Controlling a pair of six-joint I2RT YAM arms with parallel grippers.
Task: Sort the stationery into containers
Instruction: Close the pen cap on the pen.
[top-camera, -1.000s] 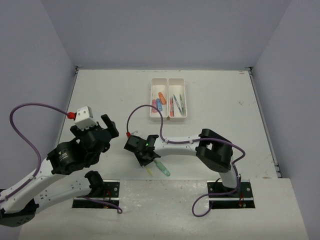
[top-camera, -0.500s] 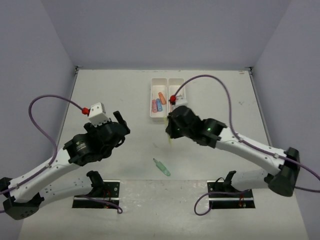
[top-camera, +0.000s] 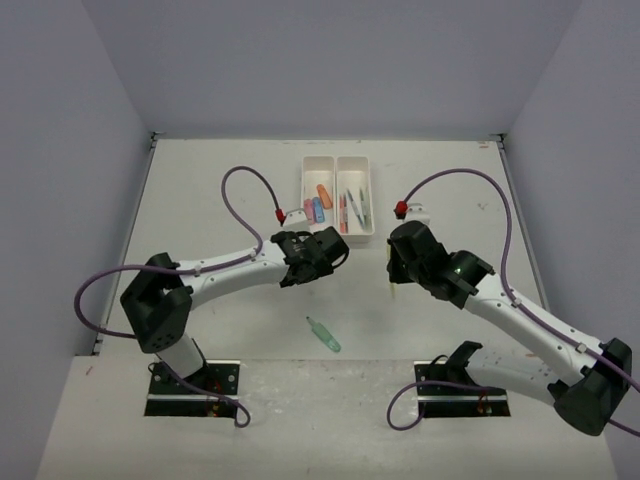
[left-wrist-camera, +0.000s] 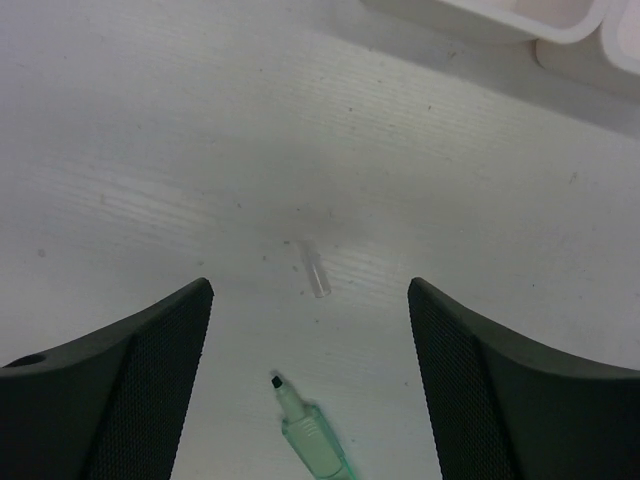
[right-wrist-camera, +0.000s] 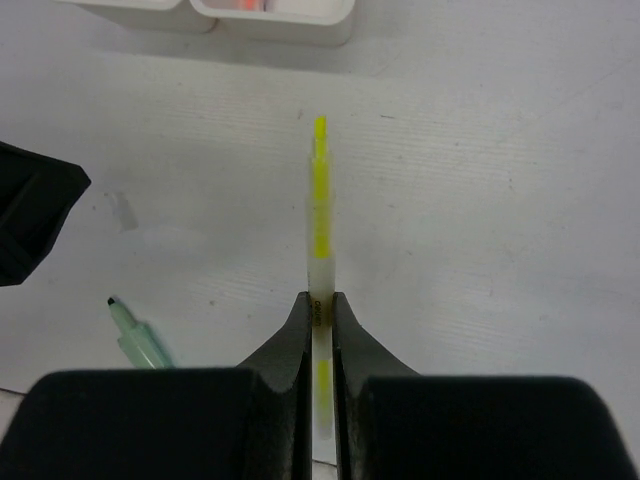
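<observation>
One yellow pen (right-wrist-camera: 319, 215) is the piece in hand. It looks thin, light, stiff and probably slick, so it could swivel if pinched at a single spot. The right gripper (right-wrist-camera: 320, 305) has its jaws closed on the pen near the middle, and a good length sticks out on both sides of the fingertips. This hold seems enough for so light a thing. Well ahead of the pen's tip lies the white tray (right-wrist-camera: 290, 30), with other pieces already in both compartments.

The right arm reaches forward from its base with the wrist tipped down toward the table. The left arm stretches across to the middle. The left gripper (left-wrist-camera: 310, 290) hangs over the table with its jaws wide apart and nothing in them. A small clear piece (left-wrist-camera: 315, 268) lies level with its fingertips, within the gap. A green marker (left-wrist-camera: 312, 440) lies just behind that, closer to the wrist. It is chunky and light, and best taken across the barrel.
</observation>
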